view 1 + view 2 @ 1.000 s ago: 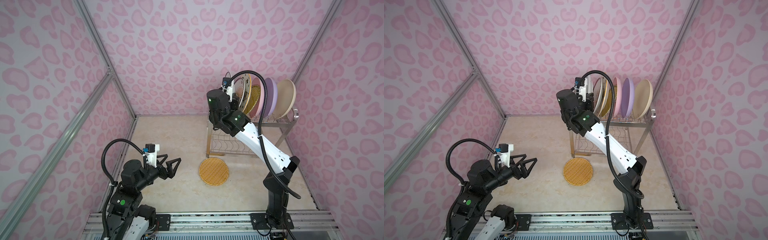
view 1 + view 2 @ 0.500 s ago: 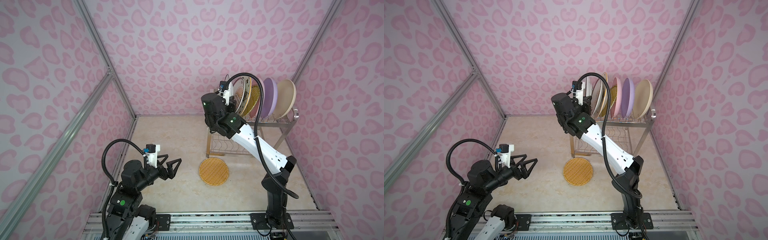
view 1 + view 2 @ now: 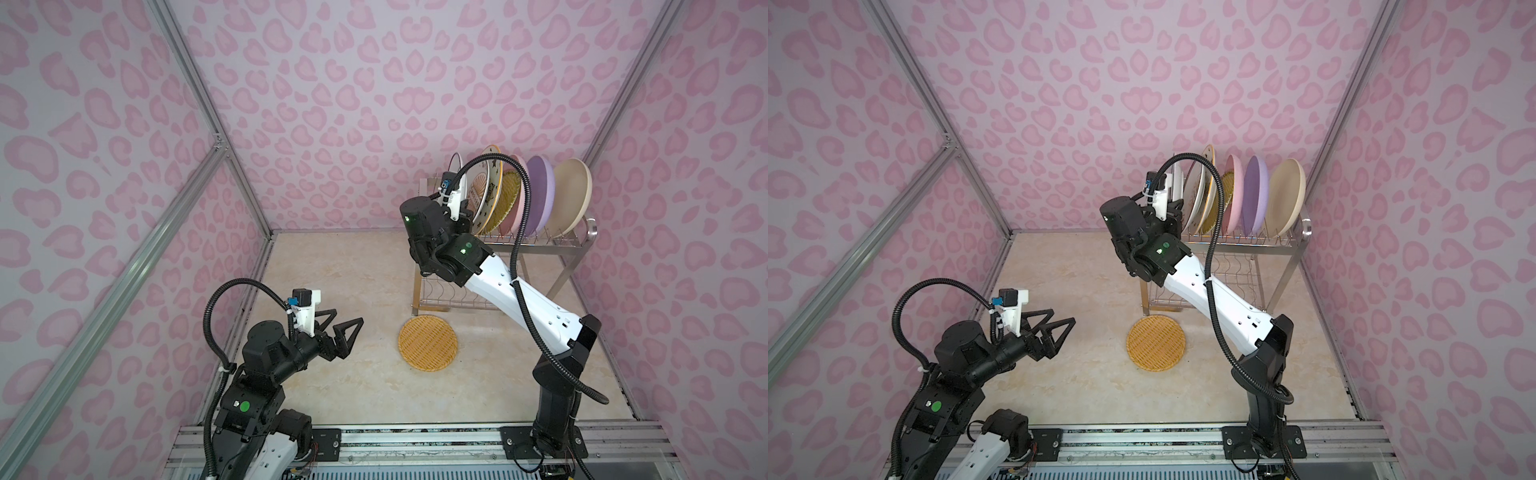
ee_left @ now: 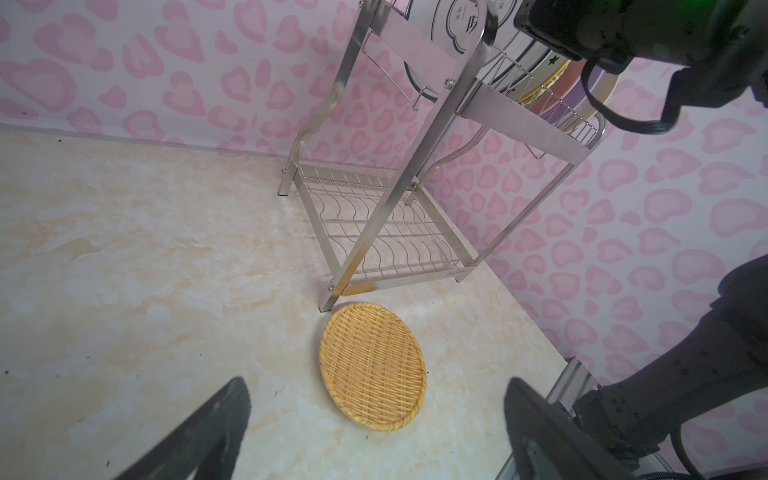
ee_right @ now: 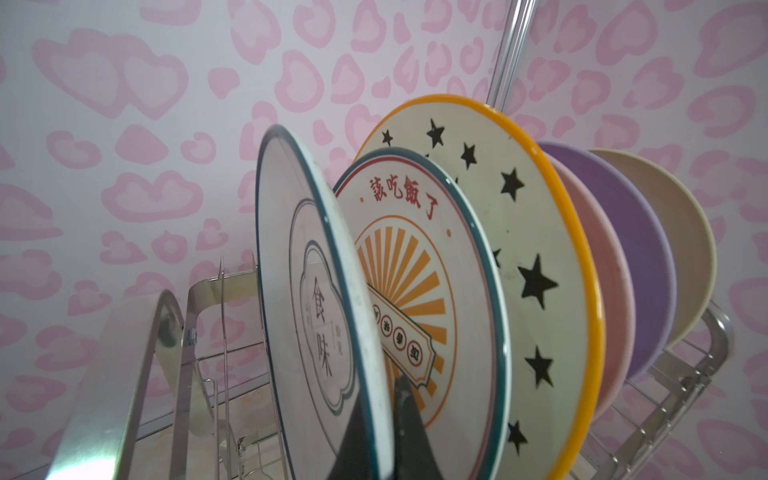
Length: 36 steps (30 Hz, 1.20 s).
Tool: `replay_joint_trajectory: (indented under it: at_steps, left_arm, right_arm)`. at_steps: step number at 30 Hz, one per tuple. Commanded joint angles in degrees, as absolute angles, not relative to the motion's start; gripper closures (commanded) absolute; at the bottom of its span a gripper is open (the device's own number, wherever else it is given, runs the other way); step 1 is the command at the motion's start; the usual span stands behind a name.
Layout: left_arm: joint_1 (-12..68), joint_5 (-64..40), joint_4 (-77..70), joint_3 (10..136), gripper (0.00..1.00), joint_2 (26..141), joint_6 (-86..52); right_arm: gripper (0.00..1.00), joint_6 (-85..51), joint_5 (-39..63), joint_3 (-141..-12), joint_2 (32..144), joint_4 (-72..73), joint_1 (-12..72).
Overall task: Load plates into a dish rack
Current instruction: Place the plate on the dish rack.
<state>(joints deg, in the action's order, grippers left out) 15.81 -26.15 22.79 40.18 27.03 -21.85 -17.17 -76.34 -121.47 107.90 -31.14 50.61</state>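
Plates are split two ways: one lies flat and seven stand on edge. At the lower left of both top views the left fingers (image 4: 208, 436) are spread wide with nothing between them, hanging over the counter (image 3: 332, 266). Right of them, in the lower middle of the frame, a yellow woven plate (image 3: 428, 343) lies flat on the counter. It is near the front leg of the dish rack (image 3: 548, 246) but apart from it. The rack stands in the upper right, near the back wall. Its top tier carries the row, from left to right: a dark-rimmed white plate (image 5: 291, 270), a sunburst plate (image 5: 415, 266), a star plate (image 5: 536, 232) with an orange rim, a second woven plate (image 3: 508, 201), a pink plate (image 3: 1233, 195), a lilac plate (image 3: 1256, 195) and a cream plate (image 3: 1285, 195). The right arm (image 3: 519, 299) reaches up from the lower right to the row's left end. In the right wrist view the right fingers (image 5: 409, 432) are pinched shut on the lower rim of the dark-rimmed white plate, one on each face. Whether that plate's edge is seated between the prongs cannot be told.
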Motion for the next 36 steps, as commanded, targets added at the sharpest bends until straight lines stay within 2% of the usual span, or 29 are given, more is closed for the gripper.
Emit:
replay_joint_trajectory:
  at_steps: [1, 9, 18, 25, 31, 36]
  left_arm:
    - [15.8, -25.9, 22.2, 40.0, 0.03, 26.8, -21.2]
    - [15.9, -25.9, 22.3, 39.9, 0.03, 26.5, -21.3]
    - [16.0, -25.7, 22.3, 39.9, 0.03, 26.4, -21.2]
    - [16.0, -25.5, 22.3, 39.9, 0.03, 26.7, -21.2]
    - [16.0, -25.4, 22.2, 39.9, 0.03, 26.8, -21.2]
    - [15.9, -25.1, 22.4, 39.9, 0.03, 27.5, -21.5]
  right_arm:
    - [0.90, -18.4, -76.4, -120.0, 107.2, -32.6, 51.4]
    - [0.74, -19.8, -76.7, -119.8, 106.5, -33.3, 51.1]
    - [0.70, -16.7, -76.5, -120.5, 106.2, -30.8, 51.8]
    - [0.61, -15.4, -77.7, -120.2, 105.3, -28.7, 52.4]
    - [0.58, -15.8, -78.6, -119.2, 104.2, -28.3, 53.2]
    - [0.58, -9.6, -79.3, -115.2, 101.9, -19.8, 55.1]
